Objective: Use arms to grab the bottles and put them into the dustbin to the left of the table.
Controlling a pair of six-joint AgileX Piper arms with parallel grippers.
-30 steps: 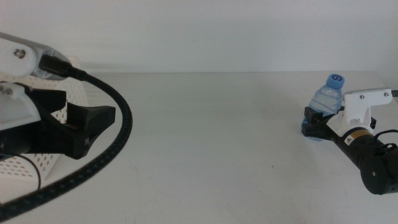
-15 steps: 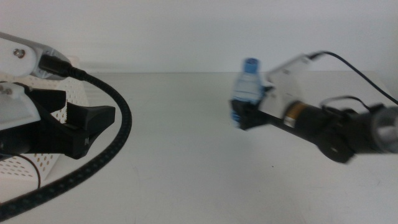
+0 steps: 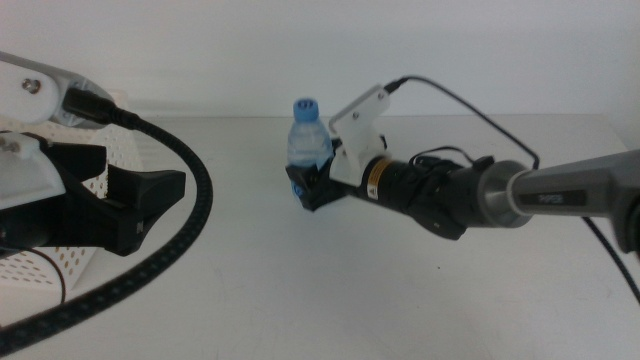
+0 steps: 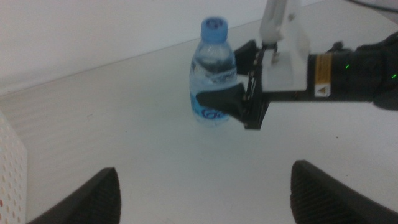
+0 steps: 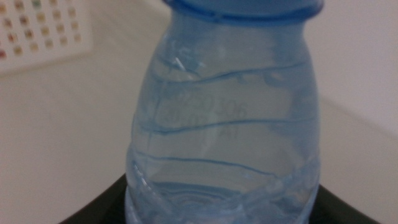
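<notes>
Water bottle (image 3: 309, 145) base hidden by right hand (image 3: 308, 186).

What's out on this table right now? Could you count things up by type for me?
Small clear plastic water bottles with blue cap: 1
White perforated plastic baskets: 1
Robot grippers: 2, the left gripper waiting open, the right gripper shut on the bottle
Total: 4
</notes>
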